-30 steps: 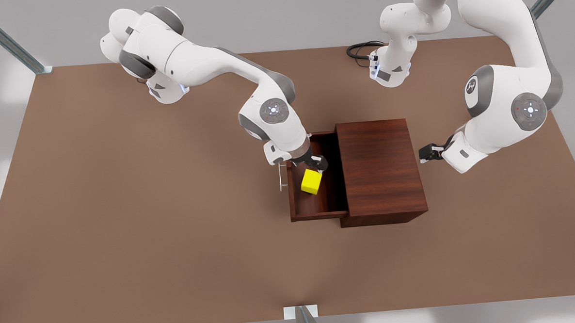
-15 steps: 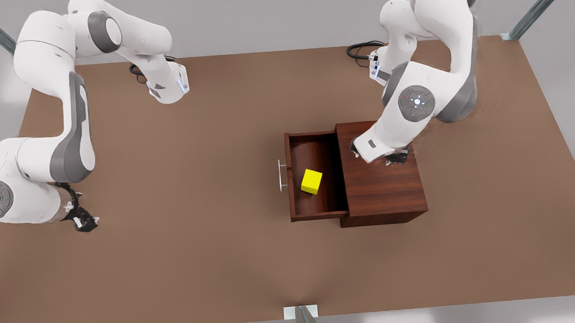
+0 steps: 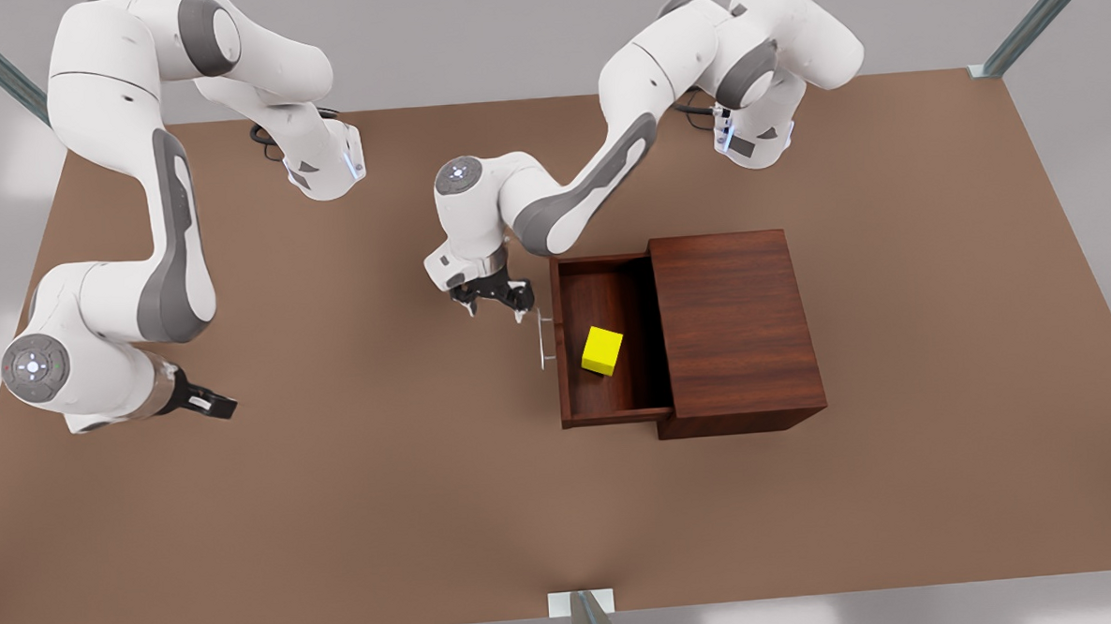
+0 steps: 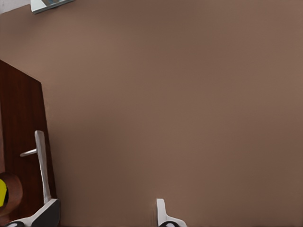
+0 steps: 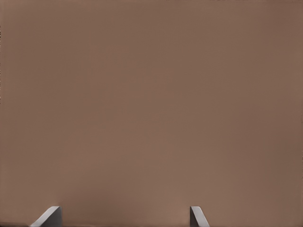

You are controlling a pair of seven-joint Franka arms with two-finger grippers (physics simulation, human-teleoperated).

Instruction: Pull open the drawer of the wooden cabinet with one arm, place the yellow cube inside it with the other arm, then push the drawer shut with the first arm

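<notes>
The wooden cabinet [image 3: 735, 332] stands right of the table's middle with its drawer [image 3: 606, 394] pulled out toward the front view's left. The yellow cube [image 3: 602, 350] lies inside the drawer, and a sliver of the yellow cube [image 4: 2, 194] shows in the left wrist view. My left gripper [image 3: 494, 301] hovers open just outside the drawer's front, near the far end of the silver handle [image 3: 545, 341]. The left wrist view shows the handle [image 4: 41, 165] next to one fingertip [image 4: 47, 213]. My right gripper [image 3: 217, 405] waits open over bare table at the front view's left, holding nothing.
Both arm bases stand at the table's far edge, with a black cable [image 3: 696, 95] beside one. A metal post [image 3: 587, 615] rises at the near edge. Brown tabletop [image 5: 151, 104] stretches all around the cabinet.
The right gripper let go of the cube in the drawer and withdrew to the front view's left. The left arm swung from beyond the cabinet, over it, to the drawer's handle side.
</notes>
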